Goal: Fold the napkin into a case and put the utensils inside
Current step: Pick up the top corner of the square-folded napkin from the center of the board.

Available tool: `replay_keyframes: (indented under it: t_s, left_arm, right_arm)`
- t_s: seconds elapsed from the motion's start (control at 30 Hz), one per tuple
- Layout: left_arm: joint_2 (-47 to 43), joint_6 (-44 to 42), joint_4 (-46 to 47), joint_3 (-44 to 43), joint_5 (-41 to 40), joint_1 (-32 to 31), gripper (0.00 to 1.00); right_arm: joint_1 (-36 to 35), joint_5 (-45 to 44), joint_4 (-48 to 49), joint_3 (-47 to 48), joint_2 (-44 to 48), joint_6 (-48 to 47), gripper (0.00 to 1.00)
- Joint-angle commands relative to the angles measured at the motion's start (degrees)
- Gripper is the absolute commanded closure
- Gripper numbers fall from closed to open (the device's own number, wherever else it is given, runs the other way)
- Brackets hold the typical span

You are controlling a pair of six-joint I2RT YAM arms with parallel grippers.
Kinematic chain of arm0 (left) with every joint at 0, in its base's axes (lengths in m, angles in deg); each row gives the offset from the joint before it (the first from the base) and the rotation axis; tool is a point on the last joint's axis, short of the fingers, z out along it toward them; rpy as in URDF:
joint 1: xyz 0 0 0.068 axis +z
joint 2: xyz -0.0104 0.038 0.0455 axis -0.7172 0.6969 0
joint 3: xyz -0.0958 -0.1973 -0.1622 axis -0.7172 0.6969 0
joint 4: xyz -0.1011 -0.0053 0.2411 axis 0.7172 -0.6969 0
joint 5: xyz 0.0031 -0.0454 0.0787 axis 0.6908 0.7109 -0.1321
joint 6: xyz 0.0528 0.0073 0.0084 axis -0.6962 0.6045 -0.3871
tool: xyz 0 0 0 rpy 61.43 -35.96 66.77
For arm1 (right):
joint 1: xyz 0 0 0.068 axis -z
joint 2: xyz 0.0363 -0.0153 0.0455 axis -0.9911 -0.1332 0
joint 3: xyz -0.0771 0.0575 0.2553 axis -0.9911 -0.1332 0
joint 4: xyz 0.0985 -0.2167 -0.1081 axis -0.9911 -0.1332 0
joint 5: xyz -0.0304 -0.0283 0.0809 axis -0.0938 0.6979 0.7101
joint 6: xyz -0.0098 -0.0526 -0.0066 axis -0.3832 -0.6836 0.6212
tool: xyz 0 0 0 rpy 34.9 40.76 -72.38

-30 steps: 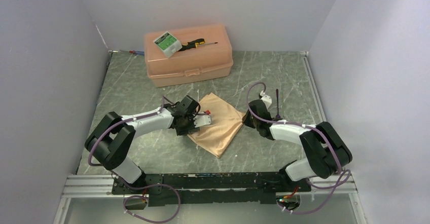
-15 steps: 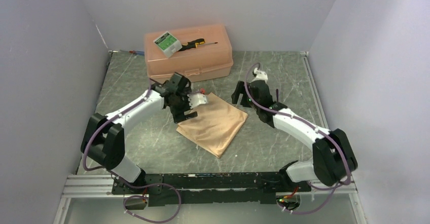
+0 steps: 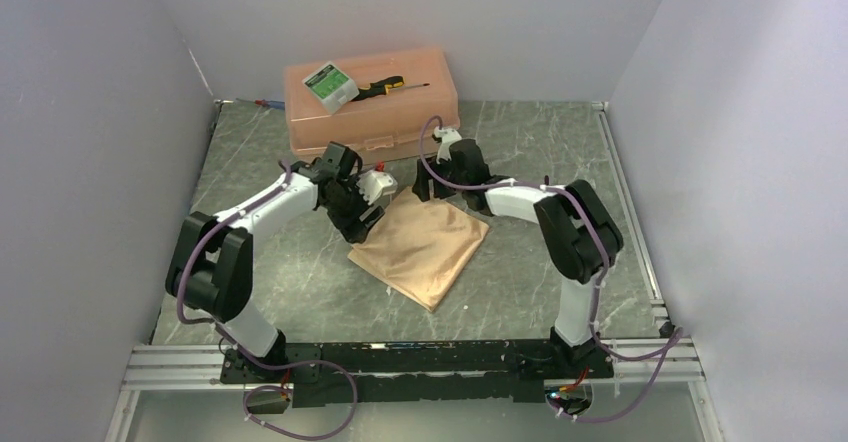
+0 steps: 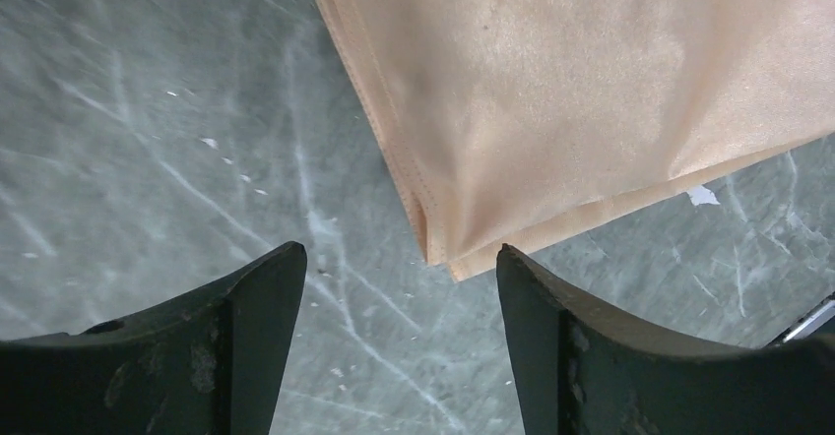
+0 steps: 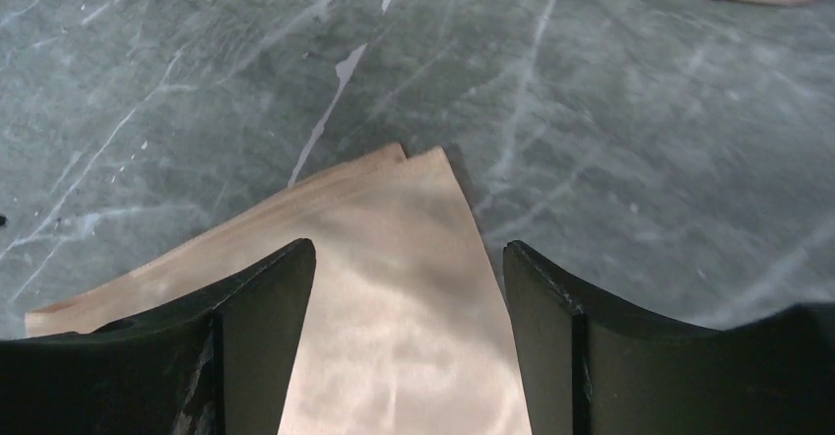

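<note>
Left jaws: spread wide with nothing between them, poised low over the surface (image 3: pixel 520 272).
Right jaws: also spread wide and gripping nothing.
Napkin (image 3: pixel 420 245): lies flat as a layered, roughly square fold. One stacked corner sits just ahead of the left jaws, in line with the gap between them. Another corner runs in between the right jaws, lying on the surface beneath them and not pinched.
Utensils: I cannot make them out in any view.
Plastic box (image 3: pixel 375 112): beyond both sets of jaws and apart from the cloth.
Step in hand: by my reading the folding stage, with each arm lined up on a far corner for the next fold; the case is not yet formed.
Next move: probably lower, close on all layers of each corner together, and carry them across evenly. A pinch that catches only the top layer would pull the fold open.
</note>
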Motion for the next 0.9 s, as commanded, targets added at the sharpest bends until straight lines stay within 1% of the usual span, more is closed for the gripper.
replay_keyframes:
  t_s: [0.0,0.2,0.37,0.43,0.53,0.67,0.77,0.87]
  left_arm:
    - [1.1,5.83,5.5,3.84,1.31,0.08,0.25]
    - [0.95,3.57,10.86,9.6,-3.12,-0.05,0.3]
    - [0.91,2.06,14.54,13.35,-7.5,-0.66,0.31]
    - [1.0,1.69,15.26,14.03,-8.13,-0.75,0.31]
    - [0.87,1.51,15.72,14.51,-8.29,-0.97,0.31]
    - [0.8,1.41,15.52,14.68,-8.63,-1.36,0.31]
    - [0.45,1.32,15.73,15.07,-8.89,-1.55,0.32]
    - [0.57,1.57,15.43,15.09,-9.1,-1.74,0.32]
  right_arm:
    - [-0.02,5.75,2.47,6.63,-4.15,-3.13,0.27]
    - [0.04,4.47,4.97,8.4,-8.24,-3.65,0.28]
    - [-0.01,5.22,7.53,8.54,-10.3,-3.4,0.29]
    - [0.04,5.36,9.23,8.36,-11.15,-2.69,0.29]
    - [0.03,5.88,9.17,9.45,-13.06,-2.12,0.3]
    - [0.0,6.24,9.21,9.97,-14.27,-1.69,0.35]
    - [0.13,6.95,9.68,9.83,-14.29,-2.03,0.45]
    - [0.12,7.85,10.94,9.12,-13.23,-1.82,0.52]
